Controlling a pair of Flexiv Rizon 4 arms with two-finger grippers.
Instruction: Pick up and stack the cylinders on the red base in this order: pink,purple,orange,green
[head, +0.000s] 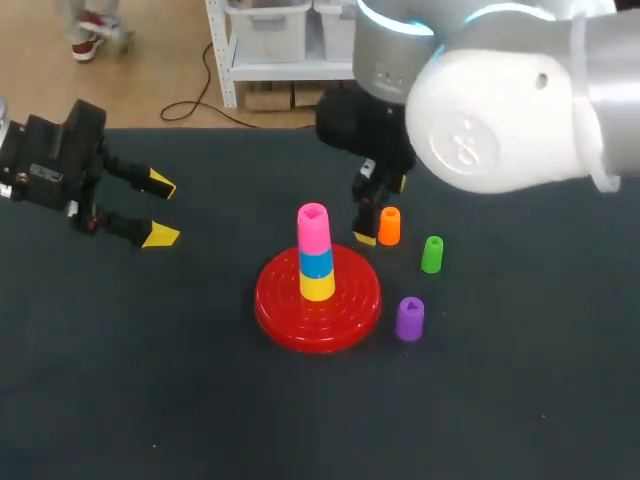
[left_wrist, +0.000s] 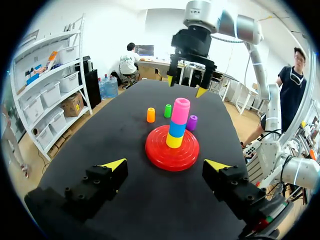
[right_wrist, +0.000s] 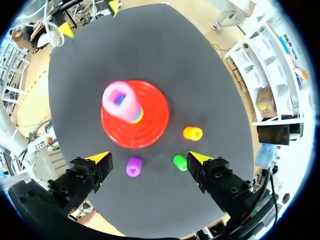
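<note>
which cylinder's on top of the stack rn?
Pink: it caps the stack, over blue then yellow, which sits on the base.

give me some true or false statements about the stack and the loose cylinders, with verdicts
1. The pink cylinder tops the stack on the red base. True.
2. The purple cylinder sits on the pink cylinder. False: it stands on the table beside the red base.
3. The right pincer holds the orange cylinder. False: the pincer is open and empty, and the orange cylinder stands on the table.
4. The left pincer is open and holds nothing. True.
</note>
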